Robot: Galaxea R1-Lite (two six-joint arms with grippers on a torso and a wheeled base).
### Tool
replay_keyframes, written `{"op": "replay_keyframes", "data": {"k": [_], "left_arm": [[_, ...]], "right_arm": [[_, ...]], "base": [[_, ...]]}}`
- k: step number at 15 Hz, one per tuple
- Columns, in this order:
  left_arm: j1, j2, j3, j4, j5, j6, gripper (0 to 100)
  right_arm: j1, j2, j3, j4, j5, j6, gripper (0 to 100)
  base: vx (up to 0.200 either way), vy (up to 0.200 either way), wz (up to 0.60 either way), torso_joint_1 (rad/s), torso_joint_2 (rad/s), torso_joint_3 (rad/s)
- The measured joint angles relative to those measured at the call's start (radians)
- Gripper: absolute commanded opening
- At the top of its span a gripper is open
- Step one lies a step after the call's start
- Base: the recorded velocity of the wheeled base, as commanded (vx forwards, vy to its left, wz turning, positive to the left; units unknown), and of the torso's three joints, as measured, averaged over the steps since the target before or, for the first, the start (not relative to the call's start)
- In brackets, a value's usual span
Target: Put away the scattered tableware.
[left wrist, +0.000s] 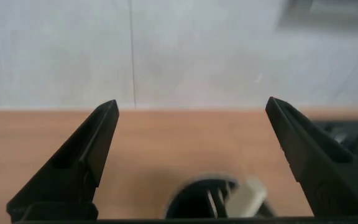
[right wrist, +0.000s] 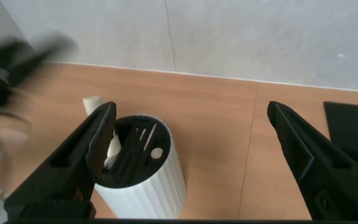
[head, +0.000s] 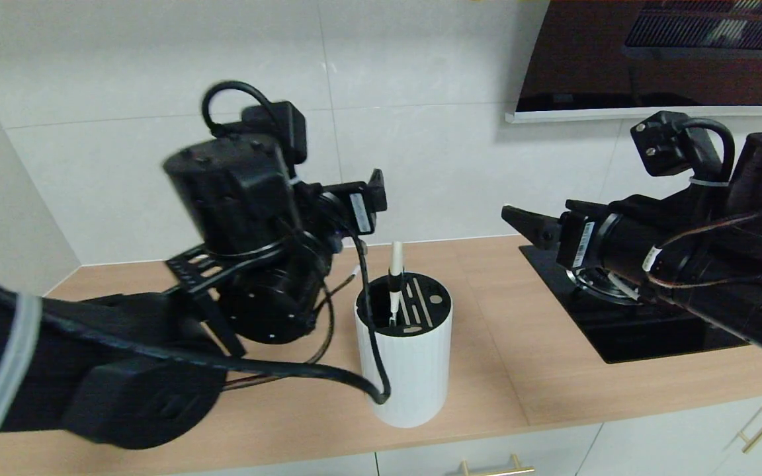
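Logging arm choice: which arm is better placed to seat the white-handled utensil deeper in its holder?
Left, probably: left gripper is open close above the utensil in the holder; right gripper is off toward the cooktop.

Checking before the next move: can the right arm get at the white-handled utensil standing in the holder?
Probably yes: the right tool is open, the utensil sticks up above the holder, and only bare counter lies between them.

You had the wooden countertop [head: 500,370] running beneath a white tiled wall [head: 123,79]. A black cooktop [head: 619,330] sat at its right end, with a dark range hood [head: 619,59] above it. White cabinet fronts [head: 685,436] stood below the counter edge — gold handles [head: 759,423] on them.
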Motion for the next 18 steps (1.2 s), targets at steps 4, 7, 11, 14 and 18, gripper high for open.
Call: {"op": "replay_keyframes", "data": {"k": [4, 7, 11, 14, 18], "left_arm": [[0.045, -0.289, 0.153, 0.105, -0.206, 0.005, 100], [0.126, -0.514, 0.238, 0.274, -0.327, 0.005, 100], [0.222, -0.794, 0.307, 0.54, -0.36, 0.006, 100], [0.314, -1.083, 0.331, 0.832, -0.396, 0.006, 100], [0.475, -1.424, 0.343, 1.131, -0.451, 0.02, 100]], "right_arm": [[-0.066, -0.102, 0.05, -0.004, 0.037, 0.002, 100], [-0.146, -0.259, 0.134, -0.001, 0.043, -0.003, 100], [-0.239, -0.533, 0.25, 0.076, 0.05, -0.044, 100], [-0.291, -0.823, 0.27, 0.397, 0.047, -0.062, 100], [-0.406, -1.179, 0.219, 0.848, 0.044, -0.073, 100]], "base": [[0.0, 0.0, 0.0, 0.0, 0.0, 0.0], [0.0, 0.0, 0.0, 0.0, 0.0, 0.0], [0.0, 0.0, 0.0, 0.0, 0.0, 0.0], [0.0, 0.0, 0.0, 0.0, 0.0, 0.0], [0.0, 0.0, 0.0, 0.0, 0.0, 0.0]]}}
